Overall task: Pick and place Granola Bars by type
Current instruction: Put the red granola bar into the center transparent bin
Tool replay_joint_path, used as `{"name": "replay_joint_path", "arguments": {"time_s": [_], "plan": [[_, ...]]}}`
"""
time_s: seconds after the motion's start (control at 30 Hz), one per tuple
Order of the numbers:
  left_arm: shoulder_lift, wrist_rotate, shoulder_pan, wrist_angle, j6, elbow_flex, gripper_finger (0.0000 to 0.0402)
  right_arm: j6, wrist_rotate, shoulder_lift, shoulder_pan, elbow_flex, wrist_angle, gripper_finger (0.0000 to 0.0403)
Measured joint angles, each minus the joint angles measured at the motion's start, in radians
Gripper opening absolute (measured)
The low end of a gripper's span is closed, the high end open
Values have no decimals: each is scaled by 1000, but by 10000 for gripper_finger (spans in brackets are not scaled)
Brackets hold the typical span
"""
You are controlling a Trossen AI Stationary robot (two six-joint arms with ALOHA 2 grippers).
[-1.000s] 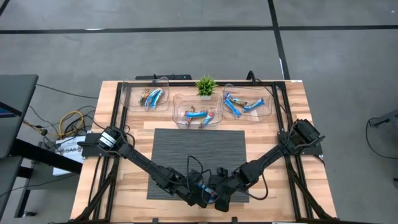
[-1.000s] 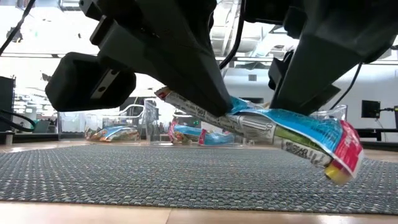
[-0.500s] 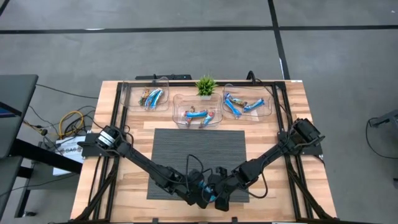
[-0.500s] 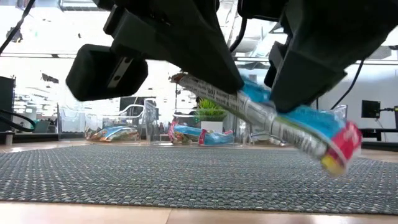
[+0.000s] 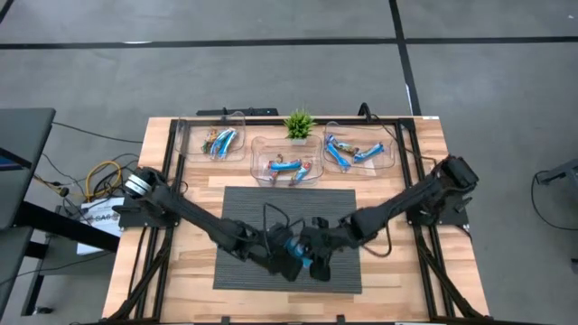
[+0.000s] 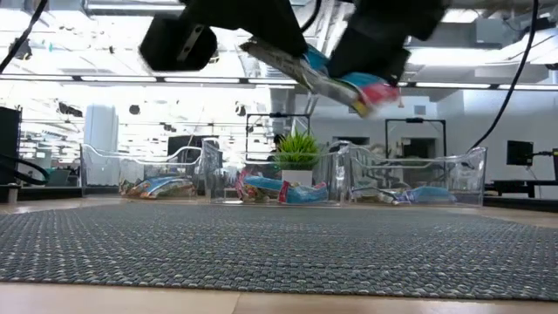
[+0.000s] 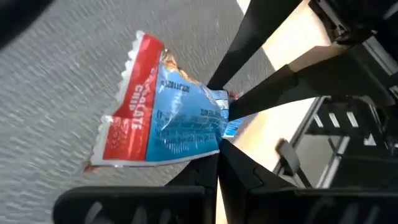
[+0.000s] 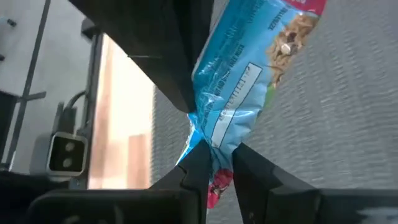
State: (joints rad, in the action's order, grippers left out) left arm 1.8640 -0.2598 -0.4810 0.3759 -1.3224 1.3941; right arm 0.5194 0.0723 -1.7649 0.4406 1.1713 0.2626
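Lower centre of frame, left gripper (image 5: 287, 264) and right gripper (image 5: 316, 263) fingers both clenched on one blue granola bar (image 5: 299, 253) above the mat (image 5: 287, 208); opposing pulls could tear the wrapper.

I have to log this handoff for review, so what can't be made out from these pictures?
- High view: the held bar is tiny; the left hand and right hand crowd it.
- Low view: both hands are cut off by the top edge, and only part of the bar shows.
- Bins: the bar types inside are too small to read.
- Wrist views: dark fingers hide part of the wrapper.
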Motion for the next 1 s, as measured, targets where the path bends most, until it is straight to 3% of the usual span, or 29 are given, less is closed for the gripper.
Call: {"name": "replay_joint_path", "arguments": {"time_s": [0.3, 0.53, 0.73, 1.0], "plan": [[-174, 17, 171, 181, 170, 1, 0, -101, 7, 164, -177, 0, 117, 50], [-285, 68, 379, 237, 351, 1, 0, -220, 4, 279, -353, 1, 154, 50], [-324, 133, 551, 219, 478, 0, 0, -357, 3, 277, -555, 50, 230, 50], [-394, 158, 634, 119, 578, 0, 0, -463, -56, 234, -755, 78, 270, 51]]}}
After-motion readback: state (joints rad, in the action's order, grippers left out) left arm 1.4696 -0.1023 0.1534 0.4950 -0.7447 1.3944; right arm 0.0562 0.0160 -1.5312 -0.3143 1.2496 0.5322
